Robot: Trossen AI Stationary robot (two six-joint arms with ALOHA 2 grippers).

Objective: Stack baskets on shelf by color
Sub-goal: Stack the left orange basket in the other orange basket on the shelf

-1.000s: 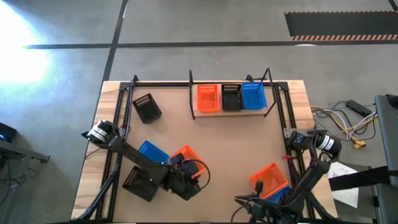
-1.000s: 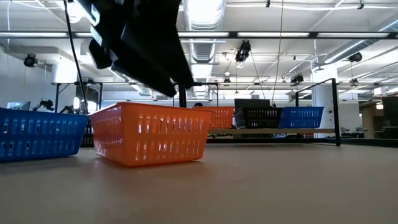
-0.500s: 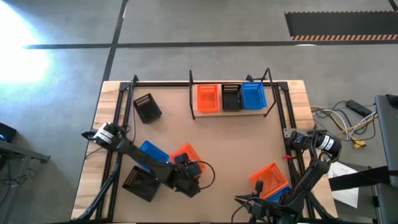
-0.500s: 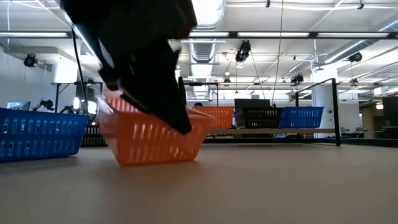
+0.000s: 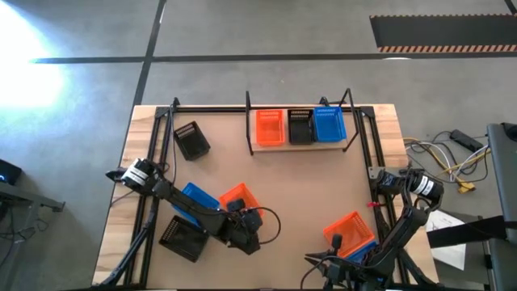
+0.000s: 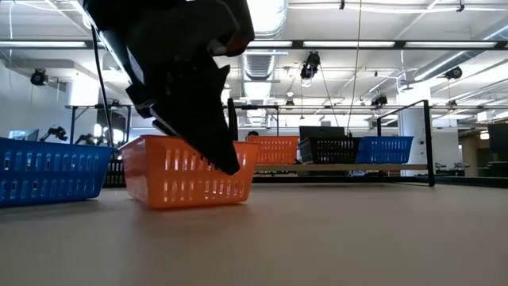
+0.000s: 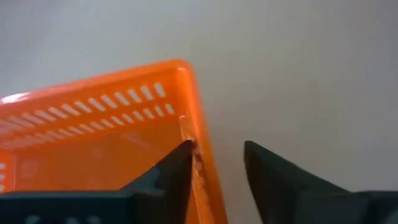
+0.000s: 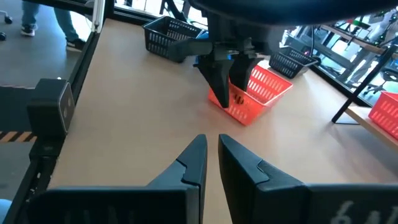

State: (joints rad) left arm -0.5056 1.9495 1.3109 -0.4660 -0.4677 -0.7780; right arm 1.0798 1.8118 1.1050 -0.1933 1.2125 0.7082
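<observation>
An orange basket point(image 5: 237, 198) point(image 6: 190, 175) stands flat on its bottom in the table's near-left part, beside a blue basket point(image 5: 196, 196). My left gripper point(image 7: 217, 155) point(image 6: 226, 163) is open and reaches down over the orange basket's near-right wall, one finger inside and one outside. The shelf point(image 5: 299, 147) at the far edge carries one orange, one black and one blue basket. My right gripper point(image 8: 212, 140) waits shut and empty near the table's near edge point(image 5: 315, 260). My left gripper comes from above, pointing down, astride the orange basket's side wall close to a corner point(image 7: 194, 155). The inner finger point(image 7: 177, 165) lies against the wall's inside face. The outer finger point(image 7: 264, 168) stands apart from it. The basket rests flat on the table.
A black basket point(image 5: 182, 238) sits under my left arm near the near-left corner, and another point(image 5: 191, 140) stands far left. An orange basket point(image 5: 349, 230) rests on a blue one near my right arm. Black rails point(image 5: 153, 145) frame the table; its middle is bare.
My left gripper came down from above the orange basket onto its wall. Half a second ago the basket was tipped up on one side; it now sits flat again, turned a little and shifted slightly toward the far edge.
</observation>
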